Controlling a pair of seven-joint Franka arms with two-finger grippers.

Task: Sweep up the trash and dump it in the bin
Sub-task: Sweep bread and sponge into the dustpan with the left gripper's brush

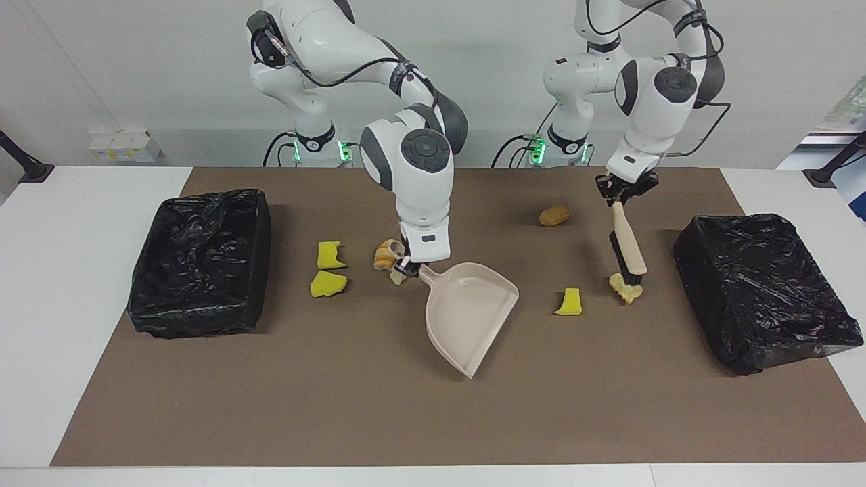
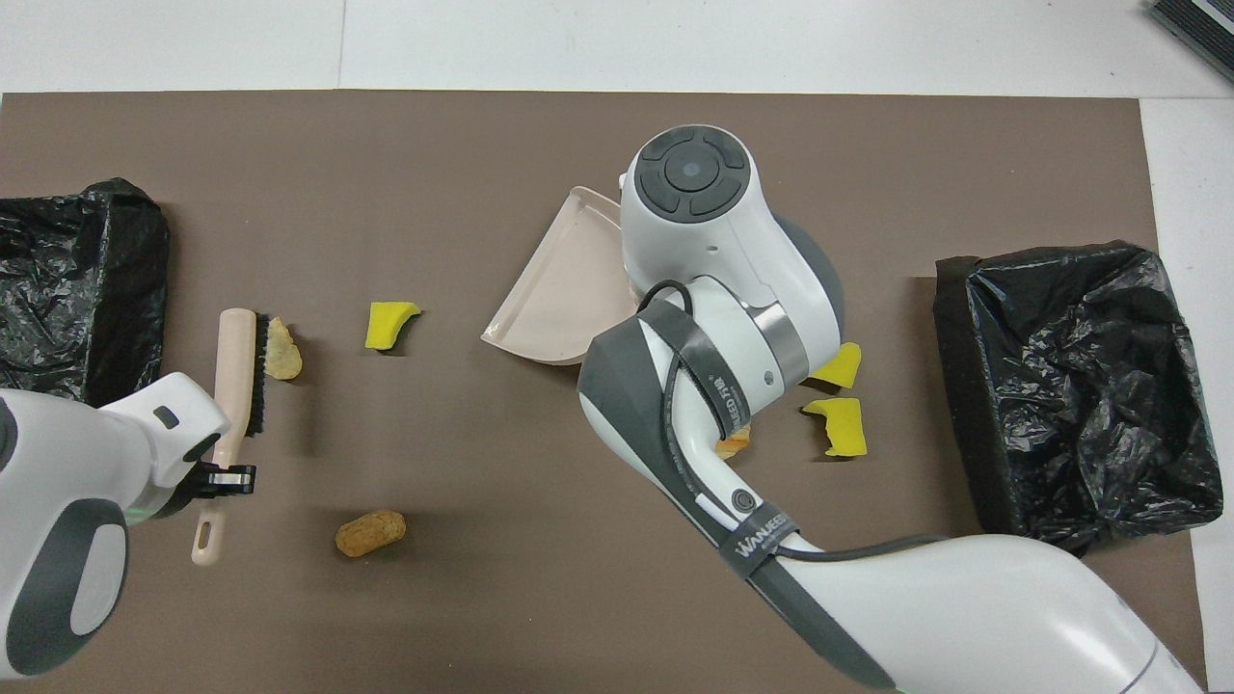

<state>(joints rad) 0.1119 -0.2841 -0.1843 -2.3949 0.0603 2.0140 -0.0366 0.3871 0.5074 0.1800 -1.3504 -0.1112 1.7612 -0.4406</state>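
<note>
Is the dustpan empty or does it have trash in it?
Empty: the dustpan shows only bare beige inside in both views, and the visible trash pieces lie on the mat.

White table (image 1: 40, 284), brown mat (image 1: 379, 412) over most of it. On mat: black-lined bin (image 1: 199, 260) at right arm's end, second black-lined bin (image 1: 764, 291) at left arm's end. Trash on mat: two yellow sponge chunks (image 1: 329, 269) near first bin, croissant-like lump (image 1: 385, 256) beside them, lone sponge chunk (image 1: 569, 302) mid-mat, pale crumbly lump (image 1: 626, 287) just beside it, brown bread lump (image 1: 553, 216) nearer robots. Beige dustpan (image 1: 470, 314) mid-mat.
</note>
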